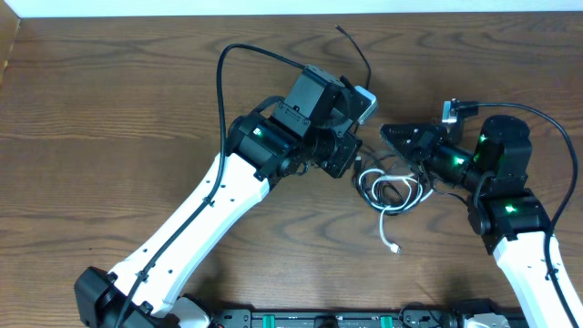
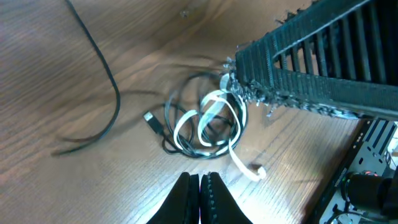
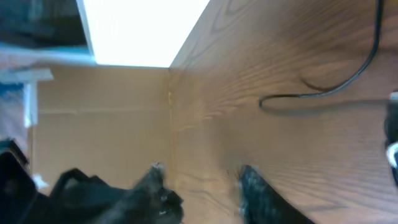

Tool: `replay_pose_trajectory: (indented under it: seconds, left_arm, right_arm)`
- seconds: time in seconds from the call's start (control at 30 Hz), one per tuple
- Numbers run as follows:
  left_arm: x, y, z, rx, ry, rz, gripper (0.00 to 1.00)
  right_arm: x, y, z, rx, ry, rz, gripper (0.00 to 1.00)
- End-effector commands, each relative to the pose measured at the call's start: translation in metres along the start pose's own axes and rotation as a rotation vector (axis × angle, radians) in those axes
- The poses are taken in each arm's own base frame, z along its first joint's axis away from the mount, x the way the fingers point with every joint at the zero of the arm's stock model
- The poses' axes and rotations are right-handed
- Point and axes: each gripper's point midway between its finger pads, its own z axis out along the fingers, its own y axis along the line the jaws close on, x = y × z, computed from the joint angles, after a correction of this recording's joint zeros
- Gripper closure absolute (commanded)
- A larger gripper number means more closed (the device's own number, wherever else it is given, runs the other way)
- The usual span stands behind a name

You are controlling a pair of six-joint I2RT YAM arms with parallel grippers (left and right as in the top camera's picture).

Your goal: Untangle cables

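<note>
Wood-grain table (image 1: 109,109) carries the tangle near its middle: a white cable (image 2: 212,101) looped together with black cables (image 2: 166,124), while one more long black cable (image 2: 114,84) lies apart beside them. The left gripper (image 2: 199,196) hovers just beside the tangle, jaws pressed together and holding nothing. The right gripper (image 3: 205,186) has its jaws partly apart and empty, at the tangle's other side.

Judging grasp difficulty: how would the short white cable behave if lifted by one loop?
Probably floppy: the thin white looped cable lies in loose curls. It is interlaced with the thin black cable, so that would likely drag along. Likely light, being so thin.
</note>
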Motion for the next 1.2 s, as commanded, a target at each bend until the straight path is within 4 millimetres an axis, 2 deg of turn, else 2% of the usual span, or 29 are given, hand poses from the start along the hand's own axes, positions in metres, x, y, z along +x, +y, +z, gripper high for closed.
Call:
replay_pose_trajectory:
  seconds: [0.0,0.17,0.33,0.5,0.7,0.8,1.17]
  left_arm:
    - [0.001,0.009,-0.005,-0.054,-0.002,0.019,0.92]
    - [0.011,0.022,-0.006,-0.127,0.038,0.008,0.92]
    - [0.021,0.026,-0.007,-0.152,0.076,0.022,0.92]
    - [0.028,0.028,-0.008,-0.162,0.108,0.055,0.92]
    - [0.028,0.035,-0.009,-0.202,0.113,0.065,0.92]
    - [0.029,0.039,-0.008,-0.219,0.120,0.068,0.92]
    - [0.036,0.045,0.010,-0.218,0.168,0.057,0.92]
  right_arm:
    - [-0.001,0.001,0.000,0.014,-0.011,-0.044,0.50]
    - [0.003,-0.021,-0.002,0.104,-0.003,-0.034,0.35]
    - [0.015,-0.049,-0.006,0.215,0.026,0.031,0.25]
    - [0.031,-0.090,-0.020,0.404,0.043,0.145,0.25]
    - [0.049,-0.130,-0.043,0.616,0.046,0.236,0.27]
    - [0.056,-0.142,-0.051,0.675,0.051,0.261,0.27]
    - [0.071,-0.178,-0.052,0.729,0.065,0.306,0.29]
